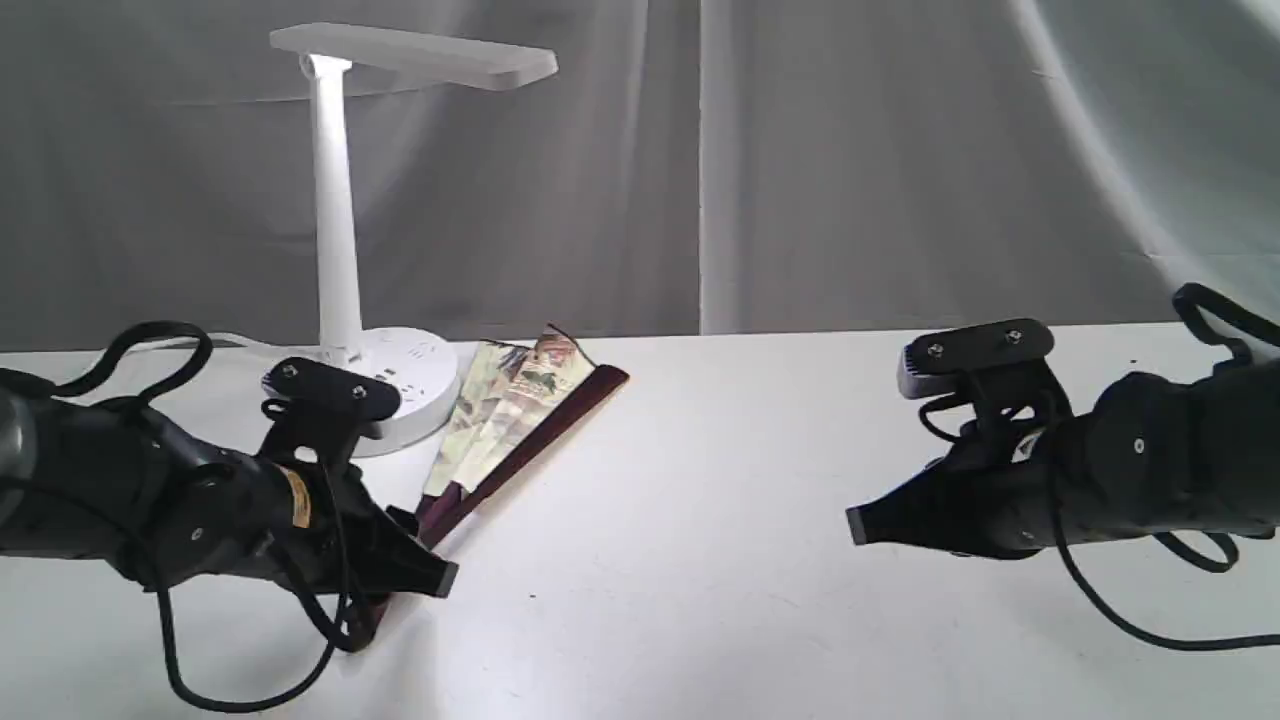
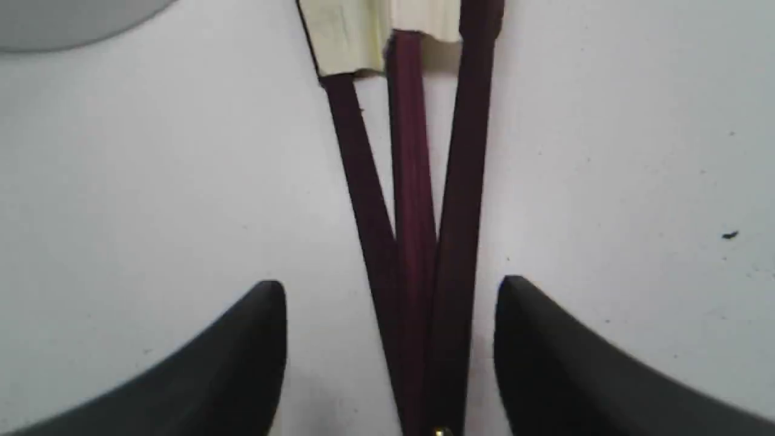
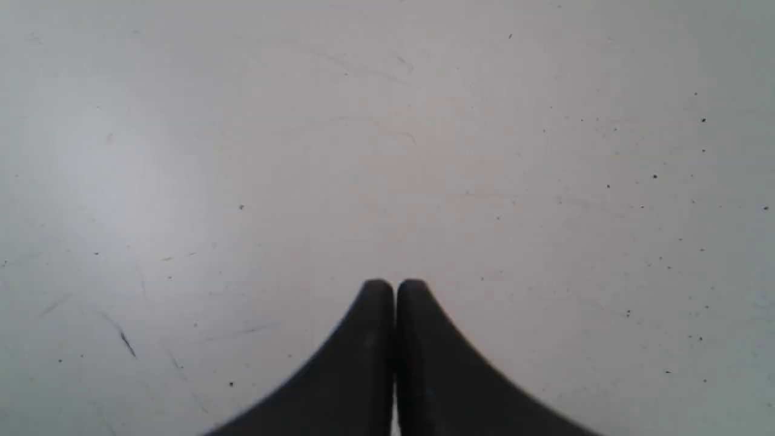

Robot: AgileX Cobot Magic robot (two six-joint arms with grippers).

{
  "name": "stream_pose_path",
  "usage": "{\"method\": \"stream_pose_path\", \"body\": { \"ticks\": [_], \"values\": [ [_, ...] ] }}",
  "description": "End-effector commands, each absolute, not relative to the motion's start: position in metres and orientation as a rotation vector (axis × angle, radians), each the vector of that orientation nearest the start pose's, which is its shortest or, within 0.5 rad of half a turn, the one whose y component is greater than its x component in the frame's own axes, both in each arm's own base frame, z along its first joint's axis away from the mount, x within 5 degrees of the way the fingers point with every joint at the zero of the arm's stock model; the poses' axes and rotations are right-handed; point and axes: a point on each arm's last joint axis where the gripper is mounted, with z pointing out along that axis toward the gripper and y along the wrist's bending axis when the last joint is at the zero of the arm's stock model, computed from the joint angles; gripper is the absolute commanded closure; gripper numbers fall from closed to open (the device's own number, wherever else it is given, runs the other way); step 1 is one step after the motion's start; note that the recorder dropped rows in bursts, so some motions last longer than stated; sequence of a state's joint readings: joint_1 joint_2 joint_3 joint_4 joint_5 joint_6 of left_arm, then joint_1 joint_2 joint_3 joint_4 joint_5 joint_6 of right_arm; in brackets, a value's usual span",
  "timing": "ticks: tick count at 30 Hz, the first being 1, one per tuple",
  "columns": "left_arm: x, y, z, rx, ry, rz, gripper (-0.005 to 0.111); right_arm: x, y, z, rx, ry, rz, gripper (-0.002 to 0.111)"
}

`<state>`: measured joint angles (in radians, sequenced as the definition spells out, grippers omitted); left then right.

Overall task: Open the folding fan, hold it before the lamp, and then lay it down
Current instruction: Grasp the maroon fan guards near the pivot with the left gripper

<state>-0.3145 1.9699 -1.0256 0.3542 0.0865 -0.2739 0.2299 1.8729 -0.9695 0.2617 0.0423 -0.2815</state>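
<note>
Left gripper point(image 2: 390, 283): jaws about half open, holding nothing; set low over the table point(image 1: 700, 560), one finger on either side of the fan's rivet end.
Between the fingers: fan point(image 2: 412, 200) ribs lying flat, with a clear gap to each pad; probably straddled so a squeeze catches the sticks near the pivot, where they bunch tight.
Just ahead of the fingertips: three maroon sticks splaying into a narrow wedge, so opened only a little and far from a full spread.
Farther ahead: cream leaf, pleats mostly stacked, painted side up, black edge at the far end.
Ahead and off to one side: lamp point(image 1: 335, 240), its round base just beside the leaf; cannot tell whether touching. Head bar high above, reaching out toward the fan's side.
Why placed so: lying close to the lamp likely keeps the lift-and-show short; rivet end toward the left hand offers it the handle.
In the way: lamp base and post close to the leaf's sweep. Spreading toward them risks a knock, so the guard stick away from the lamp looks the safer one to pull.
Right gripper point(image 3: 395, 284): fingers pressed together, empty, low over the table, well apart from the left hand and the fan.
Stage: judged early; grasp not yet made, opening barely begun, showing and laying down undone.
</note>
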Motion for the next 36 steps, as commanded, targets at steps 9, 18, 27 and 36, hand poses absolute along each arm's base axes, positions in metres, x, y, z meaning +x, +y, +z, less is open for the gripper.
{"method": "stream_pose_path", "body": {
  "ticks": [9,18,27,36],
  "values": [
    [0.368,-0.105,0.138,0.246,2.423,-0.139,0.074,0.358,0.087,0.146,-0.278,2.417,0.128,0.108],
    [0.378,-0.085,0.103,0.251,2.454,-0.114,0.107,0.358,0.087,0.146,-0.28,2.422,0.129,0.108],
    [0.378,-0.099,0.081,0.292,2.444,-0.164,0.107,0.358,0.087,0.146,-0.28,2.422,0.129,0.108],
    [0.364,-0.147,0.082,0.443,2.402,-0.235,0.107,0.358,0.087,0.146,-0.279,2.42,0.129,0.108]
  ]
}}
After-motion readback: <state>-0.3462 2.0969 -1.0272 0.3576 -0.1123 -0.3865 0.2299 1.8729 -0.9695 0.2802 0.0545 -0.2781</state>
